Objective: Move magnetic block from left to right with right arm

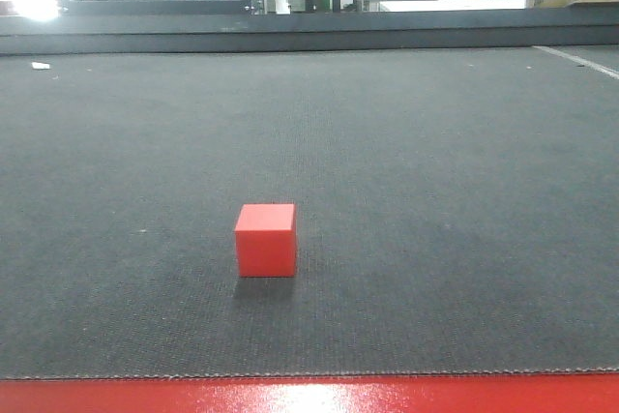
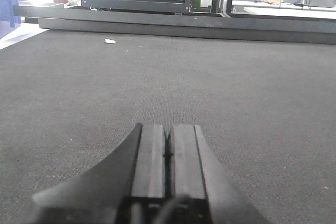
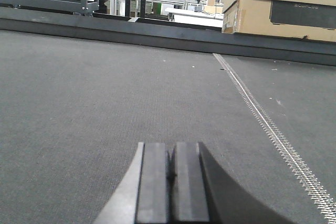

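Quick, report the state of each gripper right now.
Left gripper: closed, holding nothing.
Right gripper: closed, holding nothing.

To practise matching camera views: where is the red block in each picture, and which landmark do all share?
Front view: magnetic block lower centre, slightly left, on the grey mat.
Left wrist view: not in it.
Right wrist view: not in it.
Shared: dark ledge along the mat's far edge.
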`<state>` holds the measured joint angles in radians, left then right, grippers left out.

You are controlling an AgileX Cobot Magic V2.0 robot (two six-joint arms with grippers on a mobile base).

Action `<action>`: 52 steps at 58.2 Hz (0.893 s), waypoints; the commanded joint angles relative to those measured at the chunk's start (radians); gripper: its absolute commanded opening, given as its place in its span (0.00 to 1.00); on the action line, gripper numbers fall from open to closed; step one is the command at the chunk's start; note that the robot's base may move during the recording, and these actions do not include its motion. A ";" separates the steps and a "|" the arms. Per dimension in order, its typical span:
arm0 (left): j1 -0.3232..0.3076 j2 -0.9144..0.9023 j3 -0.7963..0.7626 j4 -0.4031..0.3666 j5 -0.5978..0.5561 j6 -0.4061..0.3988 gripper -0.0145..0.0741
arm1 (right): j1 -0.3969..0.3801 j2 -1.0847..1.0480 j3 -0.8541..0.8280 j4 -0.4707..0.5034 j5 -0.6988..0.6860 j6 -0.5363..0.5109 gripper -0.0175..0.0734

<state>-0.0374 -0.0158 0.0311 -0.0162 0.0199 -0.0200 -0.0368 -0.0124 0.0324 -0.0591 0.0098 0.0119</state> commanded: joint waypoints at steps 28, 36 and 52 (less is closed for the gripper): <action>-0.006 -0.007 0.010 -0.006 -0.083 -0.001 0.03 | 0.001 -0.020 -0.002 -0.011 -0.095 -0.003 0.26; -0.006 -0.007 0.010 -0.006 -0.083 -0.001 0.03 | 0.001 -0.020 -0.002 -0.011 -0.133 -0.003 0.26; -0.006 -0.007 0.010 -0.006 -0.083 -0.001 0.03 | 0.001 -0.009 -0.057 -0.007 -0.134 0.006 0.26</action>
<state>-0.0374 -0.0158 0.0311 -0.0162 0.0199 -0.0200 -0.0368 -0.0124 0.0324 -0.0591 -0.0805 0.0142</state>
